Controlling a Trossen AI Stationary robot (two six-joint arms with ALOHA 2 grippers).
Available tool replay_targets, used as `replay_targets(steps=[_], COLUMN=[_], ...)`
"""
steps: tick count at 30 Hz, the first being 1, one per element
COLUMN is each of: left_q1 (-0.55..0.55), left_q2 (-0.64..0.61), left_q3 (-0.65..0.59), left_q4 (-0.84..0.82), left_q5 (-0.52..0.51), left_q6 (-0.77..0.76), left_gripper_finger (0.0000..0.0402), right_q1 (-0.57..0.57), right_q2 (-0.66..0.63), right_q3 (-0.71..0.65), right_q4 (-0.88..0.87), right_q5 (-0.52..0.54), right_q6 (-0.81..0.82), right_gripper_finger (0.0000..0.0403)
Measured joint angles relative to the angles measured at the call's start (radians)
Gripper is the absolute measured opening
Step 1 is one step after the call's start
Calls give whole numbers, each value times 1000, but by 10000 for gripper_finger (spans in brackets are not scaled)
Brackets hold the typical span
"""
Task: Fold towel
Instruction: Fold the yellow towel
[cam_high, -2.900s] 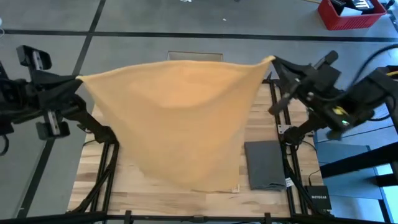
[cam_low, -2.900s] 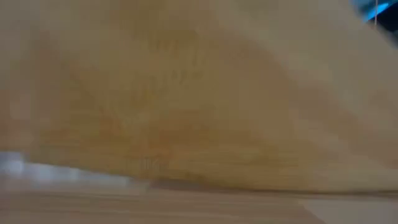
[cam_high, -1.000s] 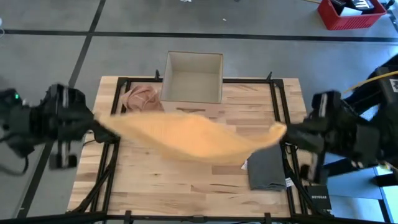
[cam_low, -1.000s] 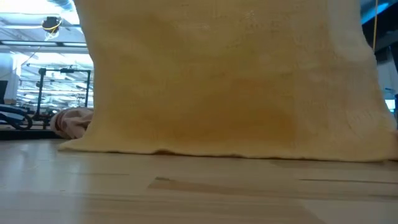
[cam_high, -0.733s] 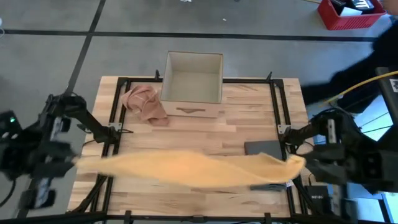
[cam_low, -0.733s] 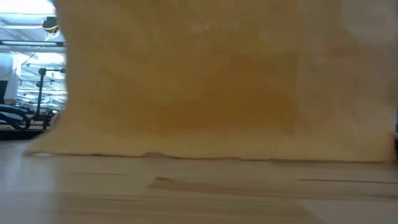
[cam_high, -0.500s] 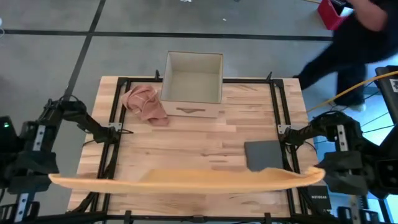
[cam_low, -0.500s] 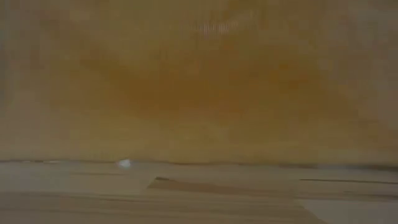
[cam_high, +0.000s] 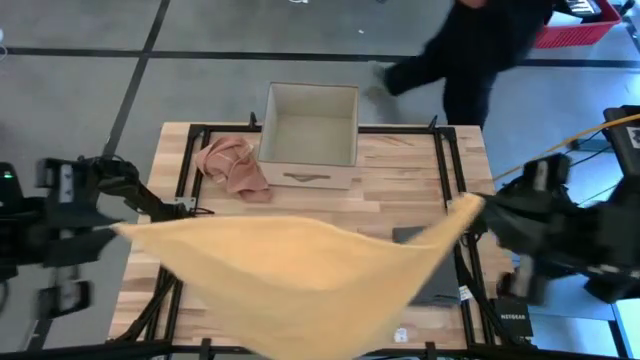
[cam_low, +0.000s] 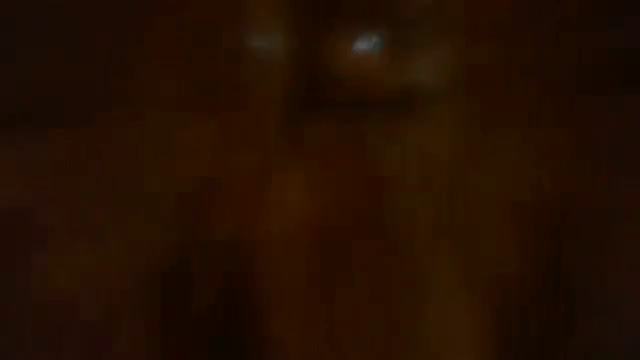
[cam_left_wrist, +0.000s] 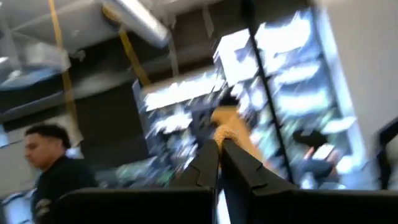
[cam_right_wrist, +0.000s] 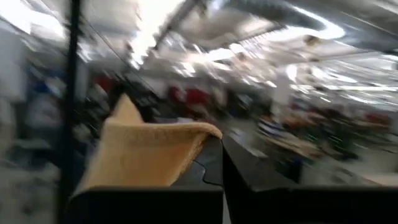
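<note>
A yellow towel (cam_high: 300, 280) is stretched in the air between my two grippers and billows out over the near half of the table. My left gripper (cam_high: 112, 232) is off the table's left edge, shut on one towel corner. Past the right edge, my right gripper (cam_high: 482, 207) is shut on the other upper corner. The towel's free lower part (cam_high: 310, 340) reaches beyond the near edge. The low view is dark; the towel appears to cover it. My left gripper pinches a towel corner (cam_left_wrist: 225, 129) between its two shut fingers; a small tuft sticks out past the fingertips. The towel is lifted clear and runs off toward the other arm. My right gripper pinches the opposite corner (cam_right_wrist: 186, 134) between its shut fingers, with a flap of cloth standing out beside them. The upper edge between the two grippers sags a little.
An open cardboard box (cam_high: 308, 135) stands at the table's far edge, with a crumpled pink cloth (cam_high: 232, 165) to its left. A folded grey cloth (cam_high: 432, 262) lies near the right edge, partly under the towel. A person (cam_high: 470, 45) walks past behind the table.
Both grippers swung toward the near edge with the towel hanging as a narrow band, then drew back toward the table's middle. The towel's lower part has flown out toward the near edge and now spreads like a sail over the low camera. A person crossed behind the table.
</note>
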Motion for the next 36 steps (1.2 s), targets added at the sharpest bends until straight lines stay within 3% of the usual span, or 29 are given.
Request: replay_targets(steps=[5,14,22,25,30,36], left_q1=[62,93,93,93,93,93], left_q2=[-6,-123,-275,-327,-408,-490], left_q3=[-40,-119,-250,-307,-426,-585], left_q4=[-95,-306,-356,-358,-426,-661], left_q5=[-38,-100,-127,-163,-212,-292], left_q6=[30,-73,-157,-217,-362,-690], left_gripper_finger=[0,0,0,0,0,0], right_q1=[-99,-208,-294,-342,-420,-484], right_q2=[1,-4,-49,-73,-111,-98], right_q3=[-26,-30,-30,-30,-29,-29], right_q4=[-84,-264,-514,-735,-1259,-1888], right_q5=[131,156,208,198,102,13], right_q6=[-19,-9,103,291,780,1365], right_gripper_finger=[1,1,1,1,1,1])
